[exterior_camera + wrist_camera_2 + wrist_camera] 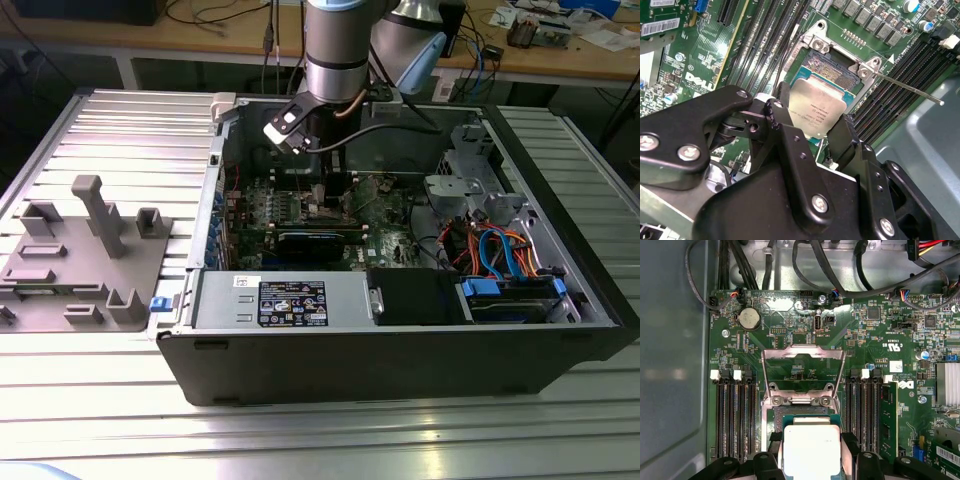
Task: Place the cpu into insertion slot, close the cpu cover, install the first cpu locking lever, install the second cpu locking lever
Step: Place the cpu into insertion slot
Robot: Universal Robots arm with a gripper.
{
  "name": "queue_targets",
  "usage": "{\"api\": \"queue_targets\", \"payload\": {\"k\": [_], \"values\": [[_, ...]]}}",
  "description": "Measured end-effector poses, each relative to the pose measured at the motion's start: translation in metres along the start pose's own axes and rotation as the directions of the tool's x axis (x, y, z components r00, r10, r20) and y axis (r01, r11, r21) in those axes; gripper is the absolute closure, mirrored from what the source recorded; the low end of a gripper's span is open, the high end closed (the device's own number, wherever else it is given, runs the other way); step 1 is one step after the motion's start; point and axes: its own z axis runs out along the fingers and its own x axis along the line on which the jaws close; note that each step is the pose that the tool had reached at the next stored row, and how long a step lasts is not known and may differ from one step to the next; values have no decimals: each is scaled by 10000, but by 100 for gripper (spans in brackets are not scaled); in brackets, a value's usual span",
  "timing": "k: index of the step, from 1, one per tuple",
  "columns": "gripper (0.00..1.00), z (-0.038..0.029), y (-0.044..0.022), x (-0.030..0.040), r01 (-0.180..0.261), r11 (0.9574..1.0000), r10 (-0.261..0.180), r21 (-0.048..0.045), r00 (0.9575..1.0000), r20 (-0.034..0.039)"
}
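Claw (809,131) clamps the cpu (816,106) above the insertion slot (832,67) (cpu cover (803,350) raised), memory slots (735,420) flanking.

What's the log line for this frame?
stage: placement | gripper: shut on cpu | cpu: over insertion slot, seating unclear | cpu cover: swung open | locking lever: unlatched

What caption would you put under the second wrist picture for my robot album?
The jaws grip the cpu over the open slot on the green board.
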Motion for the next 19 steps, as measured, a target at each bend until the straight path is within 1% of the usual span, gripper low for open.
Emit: {"api": "queue_targets", "payload": {"k": [5, 7, 10, 12, 13, 19], "values": [[45, 1, 0, 0, 1, 10000, -1, 0, 10000, 0], [45, 12, 0, 1, -3, 10000, 3, -2, 10000, -3], [45, 54, -2, 5, -217, 9998, 217, 7, 9998, 9], [45, 118, -5, 7, -235, 9997, 235, 8, 9997, 10], [45, 132, -6, 8, -235, 9997, 235, 7, 9997, 9], [45, 168, -8, 9, -169, 9999, 169, 5, 9999, -12]]}}
